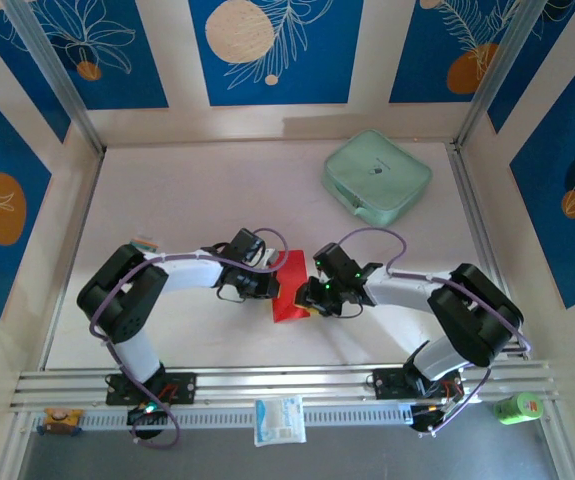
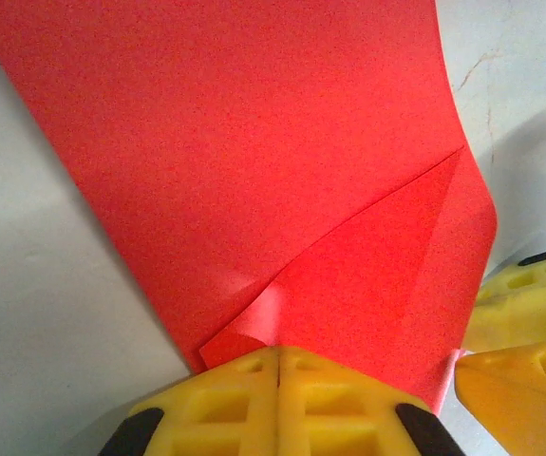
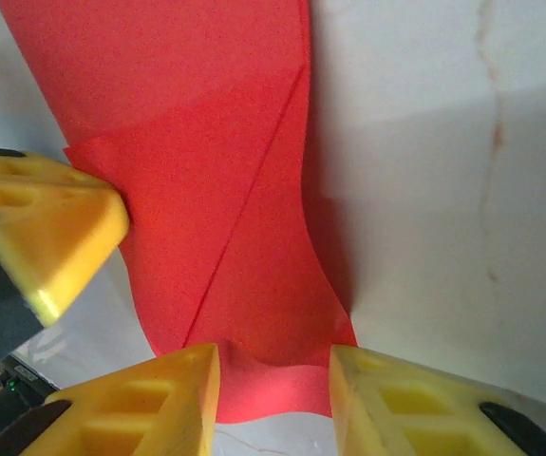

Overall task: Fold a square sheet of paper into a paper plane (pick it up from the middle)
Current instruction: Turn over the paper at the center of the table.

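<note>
Our left gripper [image 2: 277,356] clamps the red paper sheet [image 2: 254,142] at its folded corner, right gripper [image 3: 274,369] parted astride, so we should crease slowly.

Red paper [image 1: 292,292], mint-green case [image 1: 377,177], blue leaf-patterned walls [image 1: 317,60]

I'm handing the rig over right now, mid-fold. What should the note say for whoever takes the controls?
Left gripper: jaws shut, apparently pinching the square sheet of paper at its folded corner.
Right gripper: jaws open, straddling one edge of the sheet, not clamped.
Sheet: mid-table between the two grippers, curved, and it seems partly lifted.
Done: one corner folded over diagonally.
Left: all the remaining folds; nothing plane-shaped yet.
</note>
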Available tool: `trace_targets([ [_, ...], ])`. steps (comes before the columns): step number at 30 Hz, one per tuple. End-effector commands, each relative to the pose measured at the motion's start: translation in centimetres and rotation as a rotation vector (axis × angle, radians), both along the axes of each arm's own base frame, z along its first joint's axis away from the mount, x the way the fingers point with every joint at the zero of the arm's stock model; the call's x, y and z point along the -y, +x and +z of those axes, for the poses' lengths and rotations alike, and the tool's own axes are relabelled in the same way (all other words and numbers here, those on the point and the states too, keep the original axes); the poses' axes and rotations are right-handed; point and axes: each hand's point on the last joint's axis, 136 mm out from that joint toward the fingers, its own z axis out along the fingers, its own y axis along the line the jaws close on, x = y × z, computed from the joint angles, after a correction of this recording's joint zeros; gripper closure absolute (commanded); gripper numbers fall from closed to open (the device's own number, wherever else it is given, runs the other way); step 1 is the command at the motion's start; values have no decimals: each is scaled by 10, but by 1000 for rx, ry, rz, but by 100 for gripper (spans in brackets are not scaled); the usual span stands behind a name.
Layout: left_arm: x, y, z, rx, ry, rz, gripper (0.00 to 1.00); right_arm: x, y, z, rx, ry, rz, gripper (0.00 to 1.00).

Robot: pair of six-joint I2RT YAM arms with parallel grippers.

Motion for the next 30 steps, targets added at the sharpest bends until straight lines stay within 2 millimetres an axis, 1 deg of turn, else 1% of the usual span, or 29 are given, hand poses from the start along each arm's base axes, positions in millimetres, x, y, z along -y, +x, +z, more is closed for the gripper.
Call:
trace_targets([
  [1,-19,-11,-20,-44,85,8,100,-3,3,1,-13,0,25,62],
  [6,-21,-10,-19,-39,91,9,100,-5,4,4,1,31,18,61],
  [11,-19,-10,-20,-44,83,8,100,-9,10,13,35,102,22,60],
  [13,-17,-10,-20,-49,81,4,100,-9,17,16,54,120,13,60],
  [17,-17,-10,-19,-48,82,-3,100,-4,35,16,79,132,-11,59],
  [21,-17,-10,-18,-48,82,-11,100,-8,52,20,90,203,-1,59],
  [23,-17,-12,-19,-53,83,-8,100,-7,57,20,87,216,-6,59],
  [27,-17,-11,-18,-52,79,-1,100,-3,60,18,88,221,-14,60],
  [30,-16,-11,-17,-52,72,1,100,-3,59,13,78,229,-13,62],
])
